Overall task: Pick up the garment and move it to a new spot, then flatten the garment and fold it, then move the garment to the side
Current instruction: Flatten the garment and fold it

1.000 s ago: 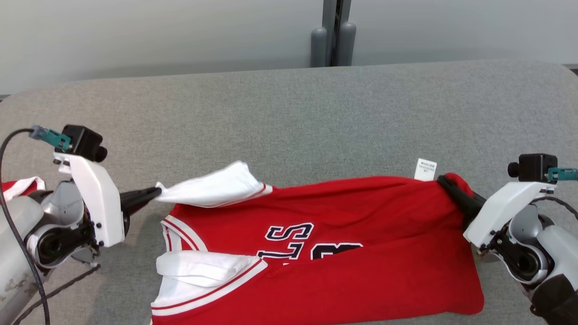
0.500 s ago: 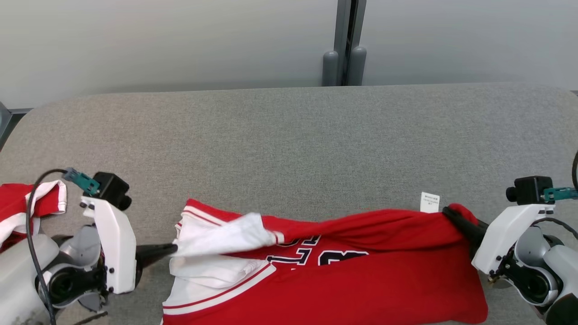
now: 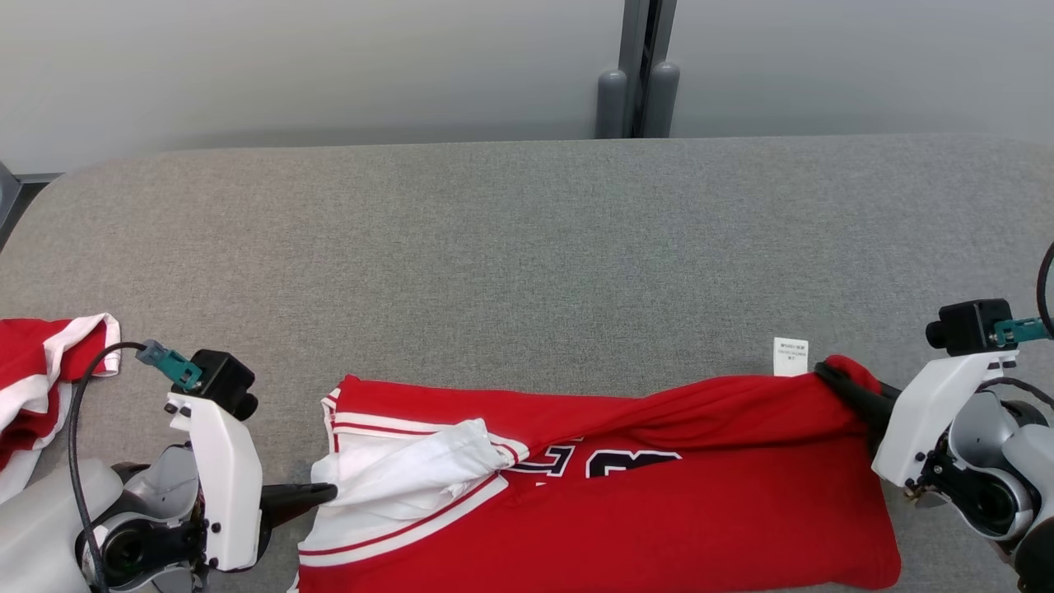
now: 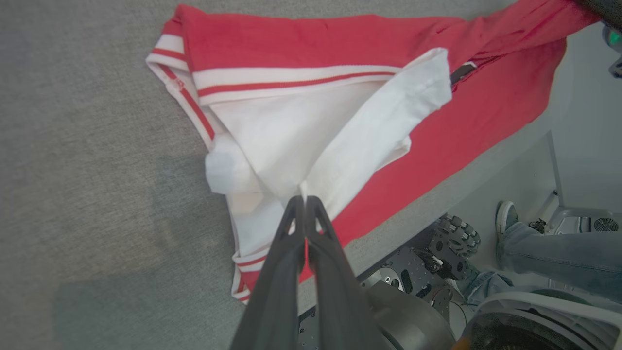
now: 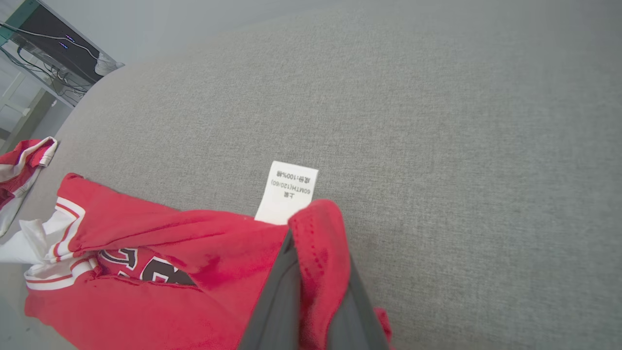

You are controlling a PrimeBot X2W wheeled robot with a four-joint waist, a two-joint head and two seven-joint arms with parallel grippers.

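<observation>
The garment (image 3: 659,502) is a red jersey with white sleeves, red-and-white trim and dark lettering, lying along the near edge of the grey padded table (image 3: 527,239). My left gripper (image 3: 328,492) is shut on the tip of its white sleeve (image 4: 340,146) at the left end, fingers closed together in the left wrist view (image 4: 304,201). At the right end my right gripper (image 3: 827,377) is shut on the red hem corner (image 5: 318,228), beside the white care label (image 5: 287,190). The far half is folded toward me over the lettering (image 3: 609,463).
A second red-and-white cloth (image 3: 41,371) lies at the table's left edge. The far half of the table is bare grey fabric. A grey post (image 3: 638,70) stands against the pale wall behind. Below the table edge the left wrist view shows the robot's base and a person's shoe (image 4: 505,216).
My left gripper has drawn the jersey's white sleeve toward me, folding the far edge over the lettering. The left gripper came down toward the near edge. The head camera shifted too.
</observation>
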